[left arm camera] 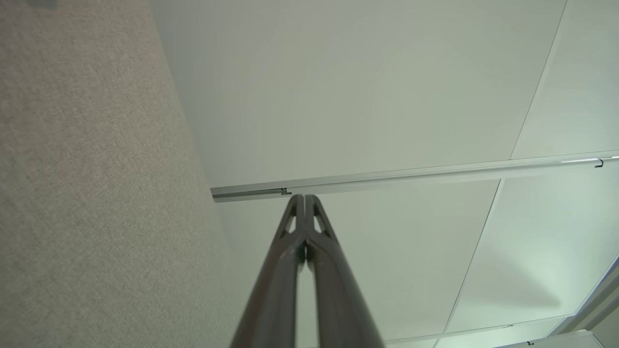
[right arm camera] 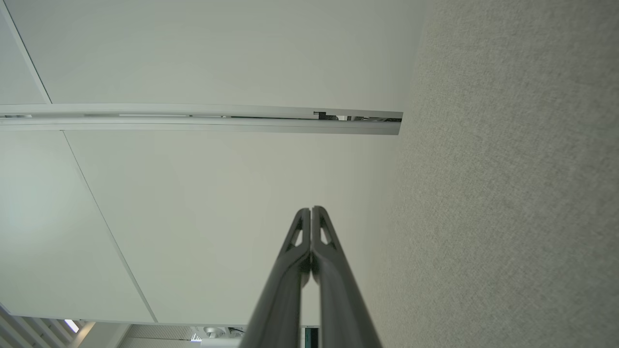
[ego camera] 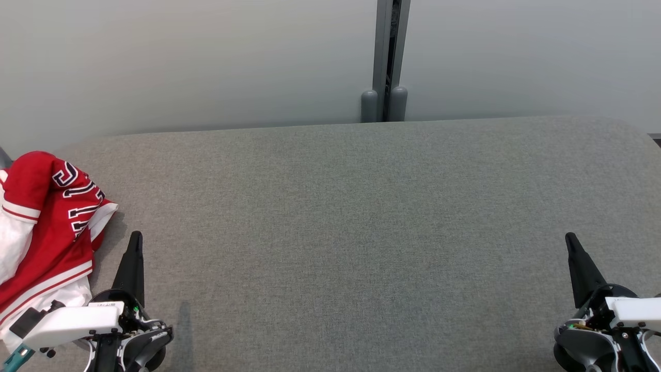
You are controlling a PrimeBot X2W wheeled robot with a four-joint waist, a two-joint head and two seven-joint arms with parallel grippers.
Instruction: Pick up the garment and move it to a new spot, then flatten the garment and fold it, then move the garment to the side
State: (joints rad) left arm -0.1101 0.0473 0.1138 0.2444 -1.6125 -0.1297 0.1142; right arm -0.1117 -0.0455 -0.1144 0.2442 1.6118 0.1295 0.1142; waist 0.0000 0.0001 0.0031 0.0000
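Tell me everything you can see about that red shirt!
The shirt is red and white, of smooth-looking cloth, with white stripes along its edges and black-and-white block letters. It lies crumpled in a heap at the left end of the grey table, partly cut off by the picture's edge. The left gripper stands just beside it, shut, not holding it.

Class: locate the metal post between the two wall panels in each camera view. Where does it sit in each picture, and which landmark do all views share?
Head view: metal post upright, top centre, behind the grey fabric surface.
Left wrist view: post lies crosswise, mid-frame, from centre to right edge.
Right wrist view: post lies crosswise, upper left.
Shared landmark: the grey fabric surface.
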